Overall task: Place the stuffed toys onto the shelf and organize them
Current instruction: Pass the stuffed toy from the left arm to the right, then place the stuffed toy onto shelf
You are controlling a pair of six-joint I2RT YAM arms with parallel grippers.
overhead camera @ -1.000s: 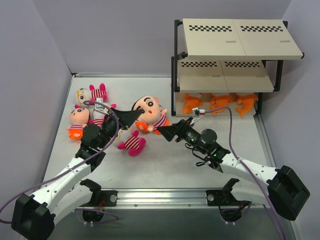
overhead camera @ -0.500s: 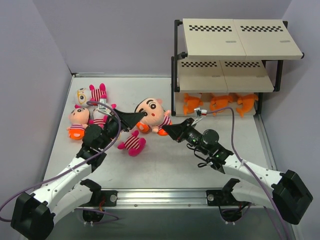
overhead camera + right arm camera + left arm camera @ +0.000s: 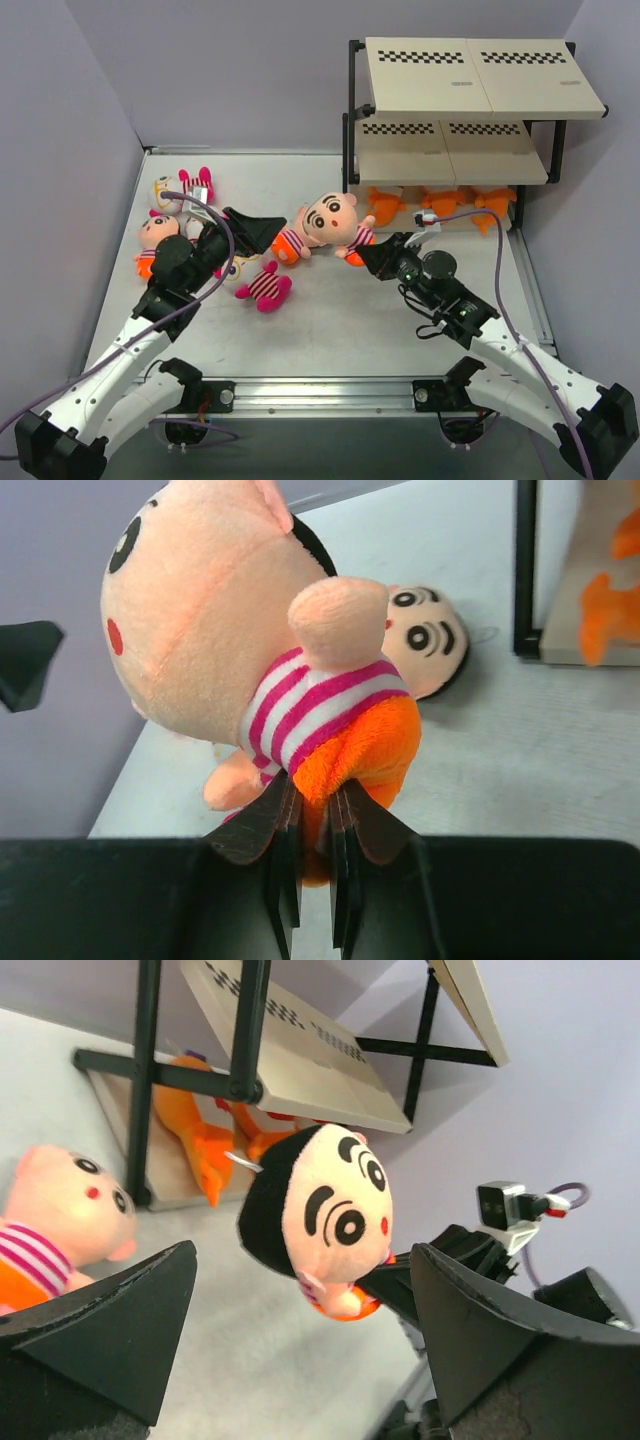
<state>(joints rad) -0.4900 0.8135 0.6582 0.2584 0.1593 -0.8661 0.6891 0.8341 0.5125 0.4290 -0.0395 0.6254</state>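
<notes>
**Right pincer clamped on a striped doll, left pincer spread wide**

The shelf (image 3: 455, 100) stood at the far right of the bench (image 3: 330, 330), with three orange sharks (image 3: 435, 205) in a row on its lowest board. The right arm reached forward and leftward, forearm well above the bench. The right pincer (image 3: 368, 255) was closed tight on the orange bottom of a striped doll (image 3: 330, 220). The doll was off the bench, just in front of the shelf's left post, its head tipped toward the other arm. The left arm stretched forward and rightward. The left pincer (image 3: 268, 232) had its fingers far apart, facing the doll's head without touching it. A second doll (image 3: 290, 243) lay on the bench between the pincers. A third doll (image 3: 155, 238) lay beside the left wrist. One pink-limbed toy (image 3: 195, 185) lay at the far left, and another pink toy (image 3: 263, 288) lay nearer, just beside the left arm.
</notes>
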